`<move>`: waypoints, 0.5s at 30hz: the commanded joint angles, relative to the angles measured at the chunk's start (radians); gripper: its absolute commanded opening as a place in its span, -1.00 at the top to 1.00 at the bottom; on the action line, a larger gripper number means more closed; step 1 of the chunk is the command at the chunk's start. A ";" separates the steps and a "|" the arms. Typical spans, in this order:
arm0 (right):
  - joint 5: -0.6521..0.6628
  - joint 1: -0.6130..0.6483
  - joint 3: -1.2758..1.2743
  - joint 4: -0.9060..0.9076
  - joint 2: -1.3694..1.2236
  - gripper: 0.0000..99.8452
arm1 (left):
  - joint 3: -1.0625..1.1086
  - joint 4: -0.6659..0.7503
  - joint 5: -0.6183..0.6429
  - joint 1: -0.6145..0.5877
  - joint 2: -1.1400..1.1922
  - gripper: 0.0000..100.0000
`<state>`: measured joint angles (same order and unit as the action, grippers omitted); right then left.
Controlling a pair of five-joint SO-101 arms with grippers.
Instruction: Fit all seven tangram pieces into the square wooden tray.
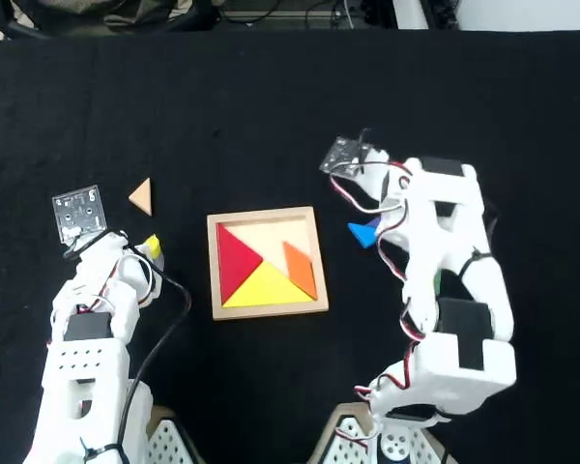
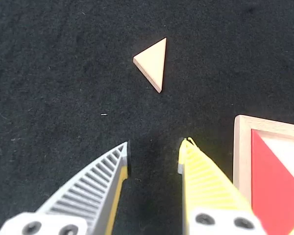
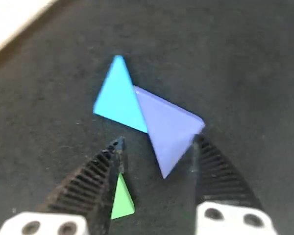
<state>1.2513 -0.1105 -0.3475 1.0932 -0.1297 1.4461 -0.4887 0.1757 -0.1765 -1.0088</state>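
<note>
Currently the left gripper (image 2: 154, 147) gapes open just near of the tan triangle (image 2: 153, 62), left of the wooden tray (image 1: 264, 213); the right gripper (image 3: 157, 144), also open, straddles the purple piece (image 3: 169, 127) touching the blue triangle (image 3: 118, 95).

The tray (image 1: 263, 215) lies in the middle of the desk (image 1: 271, 106) and holds three pieces: one triangle (image 1: 235, 262) at its left, another triangle (image 1: 267, 289) along its near edge, and a slanted piece (image 1: 300, 268) at its right. A lone triangle (image 1: 141, 196) lies left of the tray and farther back, with the left tool (image 2: 154, 149) in front of it. Right of the tray, a flat triangle (image 3: 117, 95) and a wider piece (image 3: 169, 127) touch edge to edge just ahead of the right tool (image 3: 157, 144), with a small triangle (image 3: 121, 198) beside one finger.
</note>
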 commanded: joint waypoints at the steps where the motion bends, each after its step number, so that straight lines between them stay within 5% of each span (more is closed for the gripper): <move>1: 0.086 0.021 0.124 0.114 -0.035 0.50 | -0.008 0.020 0.008 0.019 -0.014 0.65; 15: 0.189 -0.071 0.360 0.175 -0.274 0.35 | 0.002 0.069 0.008 0.018 -0.005 0.65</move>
<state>1.4277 -0.1580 -0.0621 1.2635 -0.3905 1.4584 -0.4396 0.1757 -0.1765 -1.0088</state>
